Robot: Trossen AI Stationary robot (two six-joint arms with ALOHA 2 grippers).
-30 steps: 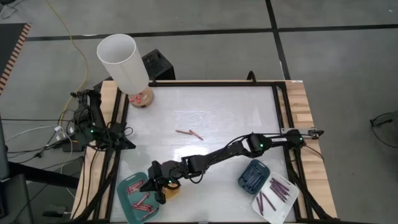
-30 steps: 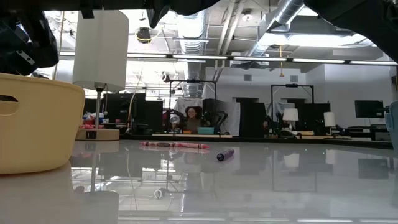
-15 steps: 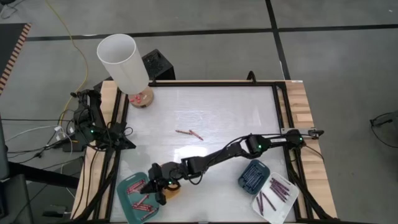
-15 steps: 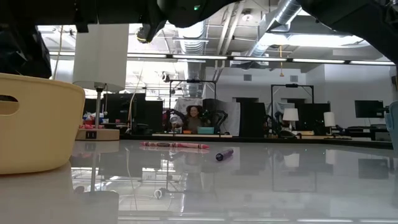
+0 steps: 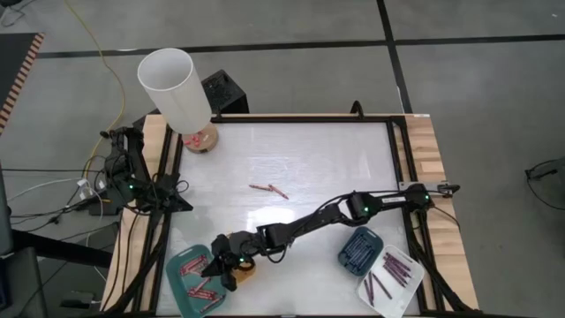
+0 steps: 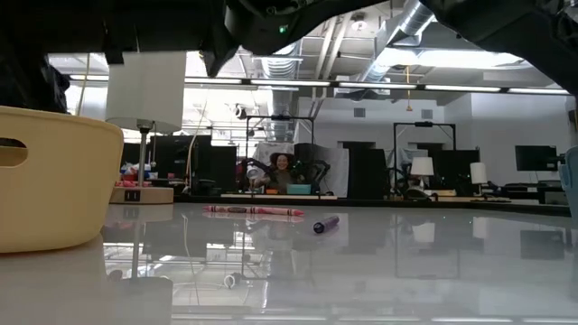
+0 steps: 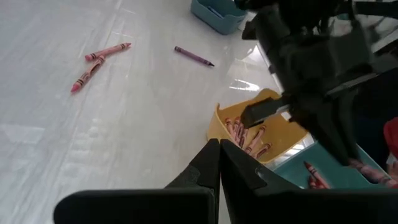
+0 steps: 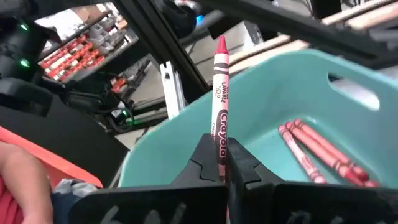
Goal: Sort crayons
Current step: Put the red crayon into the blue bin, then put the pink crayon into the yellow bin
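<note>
White lamp (image 5: pixel 175 88) at table corner, teal tray (image 5: pixel 187 287), yellow tray (image 6: pixel 50 176)

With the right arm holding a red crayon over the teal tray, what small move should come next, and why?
Probably open the fingers and drop it. The right gripper is shut on a red crayon standing upright above the teal tray, which already holds other red crayons. In the high view the gripper sits at that tray's edge, so a slight nudge inward first may help.

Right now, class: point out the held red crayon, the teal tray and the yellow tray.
red crayon (image 8: pixel 219 106), right wrist view, paper label.
teal tray (image 8: pixel 283 93), right wrist view, inner wall.
yellow tray (image 7: pixel 261 99), left wrist view, rim.
</note>
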